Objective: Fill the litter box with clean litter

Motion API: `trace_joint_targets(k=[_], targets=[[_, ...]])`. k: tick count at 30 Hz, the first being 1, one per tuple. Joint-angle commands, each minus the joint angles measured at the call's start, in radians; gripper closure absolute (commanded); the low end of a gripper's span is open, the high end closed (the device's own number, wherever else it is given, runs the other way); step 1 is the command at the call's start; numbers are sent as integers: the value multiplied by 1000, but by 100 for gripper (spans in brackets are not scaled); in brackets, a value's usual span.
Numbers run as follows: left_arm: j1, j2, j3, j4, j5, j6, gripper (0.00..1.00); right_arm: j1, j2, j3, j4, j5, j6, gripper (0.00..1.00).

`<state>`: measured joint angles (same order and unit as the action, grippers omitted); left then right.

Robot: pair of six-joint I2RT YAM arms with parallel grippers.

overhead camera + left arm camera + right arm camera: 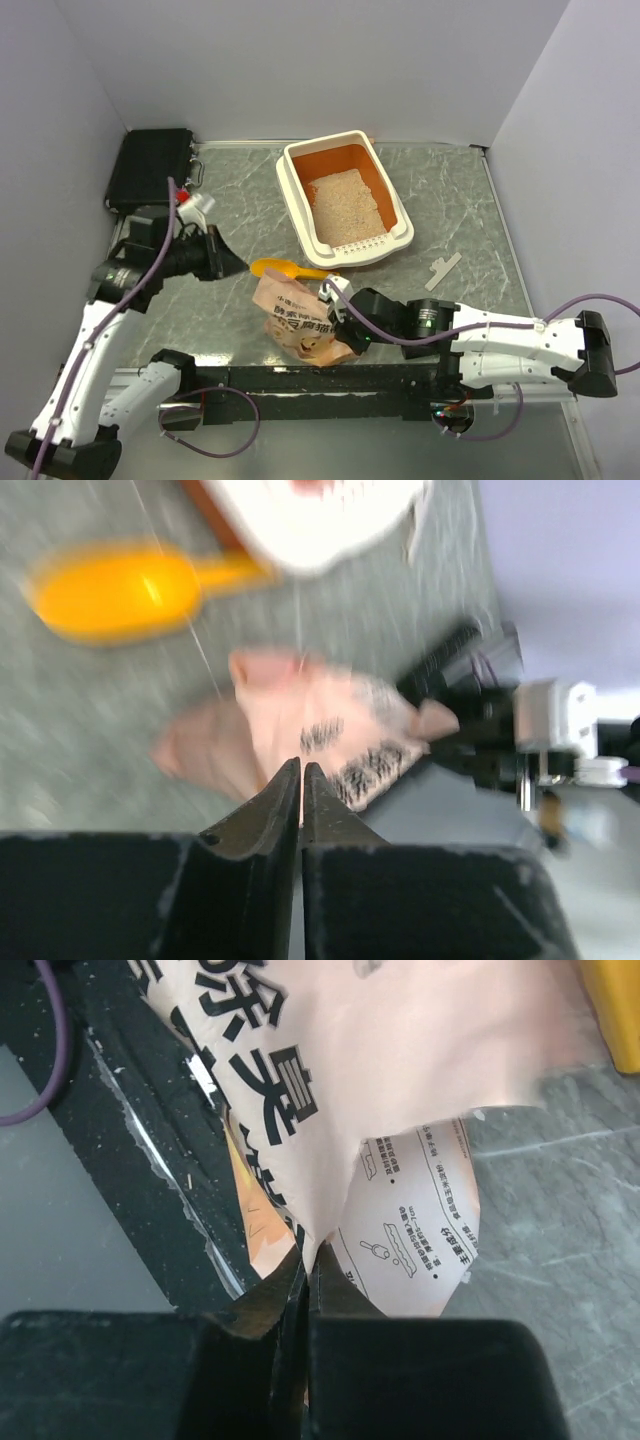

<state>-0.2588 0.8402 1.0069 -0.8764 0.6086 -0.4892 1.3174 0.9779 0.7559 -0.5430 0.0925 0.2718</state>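
Note:
The litter box [296, 196], cream outside and orange inside, stands at the back middle with a layer of pale beige clean litter [345, 206] in it; its corner shows blurred in the left wrist view [320, 515]. The peach-pink bag [296, 318] lies crumpled near the front edge. My right gripper [338, 322] is shut on a fold of the bag [330, 1080], pinched between the jaws [312, 1252]. My left gripper [228, 263] is shut and empty, left of the yellow scoop [283, 269]. In the blurred left wrist view its fingertips [302, 770] point at the bag [300, 710].
A black case [150, 166] lies at the back left. A small white piece [442, 268] lies right of the litter box. A black strip [330, 378] runs along the near table edge. Grey walls close in the left, back and right.

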Motion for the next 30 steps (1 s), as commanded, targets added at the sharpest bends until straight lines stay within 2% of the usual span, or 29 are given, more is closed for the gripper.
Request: trace_joint_targets(k=[1, 3, 5, 7, 9, 11, 13, 14, 15, 18, 24, 30], targets=[[4, -73, 125, 54, -222, 113, 88, -33, -2, 66, -132, -20, 21, 100], [4, -119, 116, 73, -204, 147, 86, -62, -27, 60, -137, -43, 27, 100], [4, -154, 66, 126, -57, 196, 87, -82, -45, 43, -135, -62, 30, 100], [-13, -199, -8, 190, 114, 213, 83, -101, -71, 34, -140, -82, 37, 100], [-72, -228, -62, 205, 129, 222, 80, -104, -90, 34, -149, -86, 40, 100], [-123, -221, -85, 195, 91, 212, 75, -107, -96, 36, -153, -86, 40, 100], [-233, -164, -87, 175, 71, 210, 70, -107, -90, 36, -153, -120, 46, 100], [-284, -149, -85, 198, 4, 202, 67, -107, -85, 34, -149, -150, 47, 100], [-397, -132, -79, 220, -42, 187, 67, -107, -78, 33, -143, -160, 50, 100], [-572, -84, -33, 252, -190, 219, 64, -106, -80, 13, -129, -163, 63, 100], [-770, 25, -60, 347, -312, 365, 60, -107, -133, -16, -117, -171, 89, 100], [-850, 63, -106, 457, -446, 518, 55, -106, -182, -41, -104, -178, 107, 100]])
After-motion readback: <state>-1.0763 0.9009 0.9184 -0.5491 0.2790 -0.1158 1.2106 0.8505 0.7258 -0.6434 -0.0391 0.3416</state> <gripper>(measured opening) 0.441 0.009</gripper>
